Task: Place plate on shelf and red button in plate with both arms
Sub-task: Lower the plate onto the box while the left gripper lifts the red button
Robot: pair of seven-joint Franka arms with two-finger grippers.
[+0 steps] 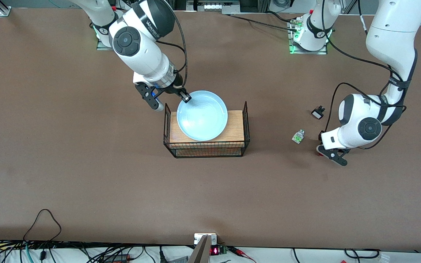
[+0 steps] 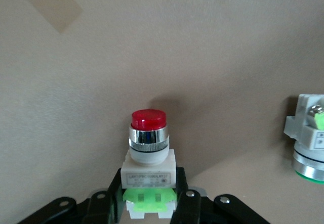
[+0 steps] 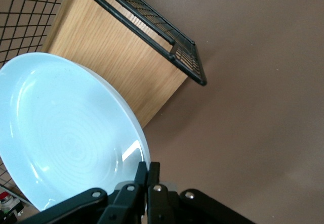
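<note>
Two grippers, both busy. My right gripper [image 1: 185,97] is pinched on the plate [image 1: 202,115] at its rim, about ten o'clock on the plate in the front view; the plate is held above the wooden shelf [image 1: 235,128] inside the wire rack [image 1: 246,120]. My left gripper [image 2: 150,202] clasps the red button [image 2: 148,148] by its whitish body, low over the table [image 1: 86,164], with the green button [image 1: 298,136] just beside it.

Brown table [image 1: 68,153], cables [image 1: 42,233] along its near edge.
</note>
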